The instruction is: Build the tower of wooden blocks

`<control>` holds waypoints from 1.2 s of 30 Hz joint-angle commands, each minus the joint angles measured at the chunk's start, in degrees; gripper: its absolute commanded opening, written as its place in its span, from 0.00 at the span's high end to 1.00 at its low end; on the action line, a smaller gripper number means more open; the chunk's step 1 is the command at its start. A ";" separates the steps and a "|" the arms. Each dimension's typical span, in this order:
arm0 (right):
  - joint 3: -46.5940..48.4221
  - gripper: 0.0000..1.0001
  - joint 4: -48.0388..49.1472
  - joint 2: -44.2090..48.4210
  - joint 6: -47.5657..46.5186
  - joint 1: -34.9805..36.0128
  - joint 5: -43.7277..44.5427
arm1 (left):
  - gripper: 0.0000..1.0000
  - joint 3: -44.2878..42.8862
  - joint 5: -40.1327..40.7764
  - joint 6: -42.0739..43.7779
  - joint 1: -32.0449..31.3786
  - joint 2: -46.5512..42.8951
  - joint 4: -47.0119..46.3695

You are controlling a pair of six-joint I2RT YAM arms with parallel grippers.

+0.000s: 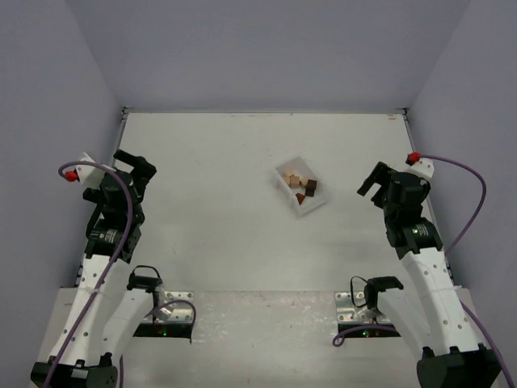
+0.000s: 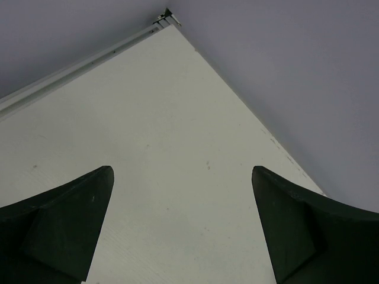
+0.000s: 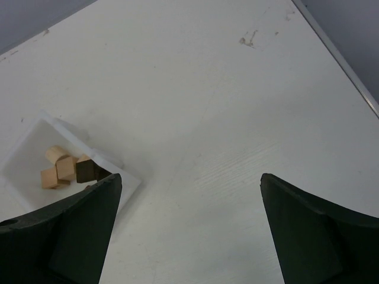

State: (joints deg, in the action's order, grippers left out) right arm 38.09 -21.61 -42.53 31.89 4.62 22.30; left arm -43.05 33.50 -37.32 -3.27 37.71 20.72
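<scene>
**Item 1: wood blocks**. Small heap in pale tan, reddish-brown & dark brown, lying loose in a clear tray. Centre-right of top view, a bit above mid-height. In the right wrist view the heap sits lower left of frame, partly cut off by the near finger. None stacked, no tower begun. Shapes mixed, cubes among them. Prob. kept in the tray so pcs don't scatter before picking.

**Item 2: tray.** Shallow, rectangular, set at an angle on the table. Nearer the right arm than the left.

**Item 3: right gripper**. Jaws wide, nothing btwn them. Right side of top view, approx. level w/ the tray and well apart from it. Looks like a ready pose. Its cam has the blocks in sight, so this arm seems the likelier one to pick first.

**Item 4: left gripper**. Jaws wide, empty. Left side of top view, well apart from the tray. Its wrist cam shows only table surface & the far corner, no blocks. Prob. parked aside to leave the middle for building.

**Status (est.):** very start, all pcs in the tray.
- Next step, as judged: reach into the tray, take one cube, set it on the table as base.
- Risk: pcs are tiny vs the fingers & bunched, so a neighbour may get nudged or pinched along.
</scene>
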 commanded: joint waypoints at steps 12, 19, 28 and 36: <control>7.88 0.01 8.61 -14.38 -15.82 0.42 -31.91 | 0.00 5.81 -11.19 -0.94 0.46 1.18 -7.08; 17.28 0.01 11.67 -32.33 -22.51 6.60 -31.79 | 0.00 6.75 -11.54 0.14 0.46 5.78 -7.38; 27.06 0.01 13.38 -52.89 -30.83 8.91 -26.30 | 0.00 10.21 -14.27 0.03 0.46 3.92 -9.58; 26.15 0.25 16.37 -60.04 -35.50 9.41 -25.73 | 0.00 11.24 -13.71 -0.12 0.46 1.44 -10.09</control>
State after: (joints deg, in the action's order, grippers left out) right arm 65.04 -9.75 -102.39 0.11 13.43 -4.28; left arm -32.09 20.32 -37.75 -3.29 40.74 14.07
